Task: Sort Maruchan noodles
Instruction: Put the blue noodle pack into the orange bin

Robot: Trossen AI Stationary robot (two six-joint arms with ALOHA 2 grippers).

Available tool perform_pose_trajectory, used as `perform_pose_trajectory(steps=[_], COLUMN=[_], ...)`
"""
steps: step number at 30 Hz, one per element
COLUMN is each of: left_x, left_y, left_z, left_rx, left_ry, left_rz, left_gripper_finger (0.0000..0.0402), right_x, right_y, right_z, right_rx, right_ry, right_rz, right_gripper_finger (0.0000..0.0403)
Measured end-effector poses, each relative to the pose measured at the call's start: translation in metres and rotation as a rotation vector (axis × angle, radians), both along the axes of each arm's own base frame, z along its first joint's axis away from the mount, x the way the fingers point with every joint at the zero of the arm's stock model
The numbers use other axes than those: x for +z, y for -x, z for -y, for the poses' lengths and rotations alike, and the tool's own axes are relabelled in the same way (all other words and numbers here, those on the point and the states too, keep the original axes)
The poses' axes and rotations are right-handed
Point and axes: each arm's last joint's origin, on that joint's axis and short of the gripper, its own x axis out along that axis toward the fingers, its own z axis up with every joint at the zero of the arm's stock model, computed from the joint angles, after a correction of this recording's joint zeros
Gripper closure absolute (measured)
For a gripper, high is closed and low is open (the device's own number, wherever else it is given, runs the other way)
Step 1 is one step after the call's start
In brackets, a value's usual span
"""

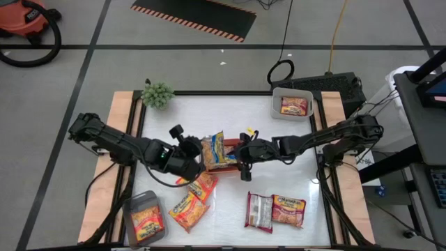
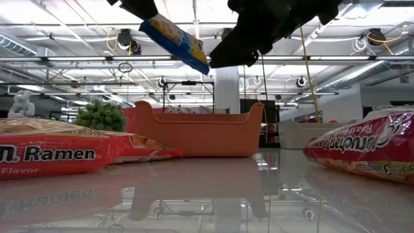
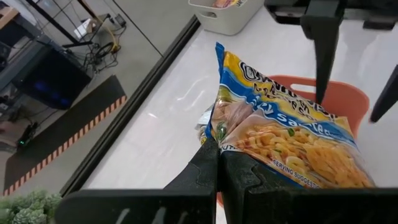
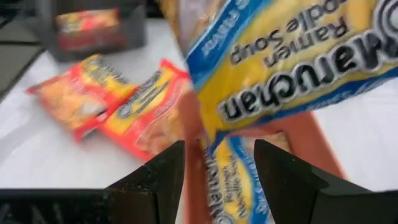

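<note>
My left gripper (image 1: 197, 159) is shut on a blue-yellow Maruchan packet (image 1: 214, 150), which is raised over the orange tray (image 1: 230, 145) at the table's middle. My right gripper (image 4: 217, 177) is open just right of that packet, above the tray, and touches nothing. A second blue-yellow packet (image 4: 231, 186) lies in the tray. Two orange-red packets (image 1: 198, 185) (image 1: 188, 210) lie flat near the left of the near edge. A white-backed packet (image 1: 259, 210) and a red one (image 1: 288, 209) lie near the right of it. My left gripper pinches the blue-yellow packet between its two fingers at one end seam (image 3: 216, 132). The fingers come slanting from the table's left and above. The packet (image 2: 176, 37) is lifted clear and tilted, its free end sticking out past the fingers over the orange tray (image 3: 348, 94).
A grey tray (image 1: 145, 201) at the near left corner holds one packet. A white tray (image 1: 279, 94) at the far right holds another. A small green plant (image 1: 158, 94) stands at the far left corner. Wooden rails border the white tabletop on both sides.
</note>
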Motion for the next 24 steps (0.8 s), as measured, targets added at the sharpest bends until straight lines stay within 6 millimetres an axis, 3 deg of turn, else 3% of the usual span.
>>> perform_pose_trajectory(steps=[5,12,24], left_x=[0.0,0.0,-0.003], left_y=[-0.002,-0.002,0.004], left_z=[-0.006,-0.007,0.0], left_rx=[0.02,0.028,-0.012], left_ry=[0.001,0.004,0.053], left_rz=[0.004,0.006,-0.046], left_gripper_finger=[0.0398,0.0398,0.0398], right_x=[-0.016,-0.017,-0.016], right_y=[-0.008,-0.015,-0.014], right_z=[-0.001,0.002,0.009], right_rx=[0.01,-0.09,-0.116], right_ry=[-0.006,0.04,0.197], right_rz=[-0.03,0.039,0.025], right_gripper_finger=[0.0216,0.0233,0.0368])
